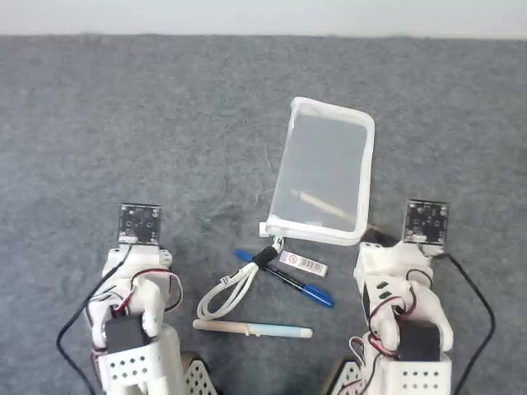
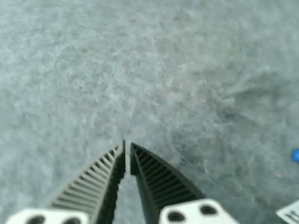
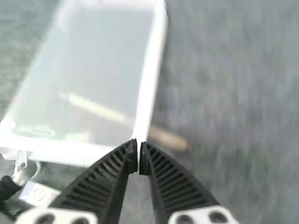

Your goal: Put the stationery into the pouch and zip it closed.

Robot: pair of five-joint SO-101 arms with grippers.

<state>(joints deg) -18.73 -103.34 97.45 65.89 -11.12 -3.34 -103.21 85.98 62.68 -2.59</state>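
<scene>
While both claws sit pressed together on nothing, left gripper [image 2: 127, 147] over bare carpet [image 1: 123, 123] and right gripper [image 3: 138, 145] at the pouch [image 1: 325, 173] edge, all items lie loose.

Pouch: clear, soft, probably light and slippery. It lies flat ahead of the right arm, zip end toward the arms. Best held by its white rim.

Blue pen [image 1: 284, 277], white pen [image 1: 251, 329]: stiff, thin, between the arms. Grip mid-barrel.

Surface: grey felt, likely grippy. Pale wall [image 1: 263, 16] behind.
</scene>
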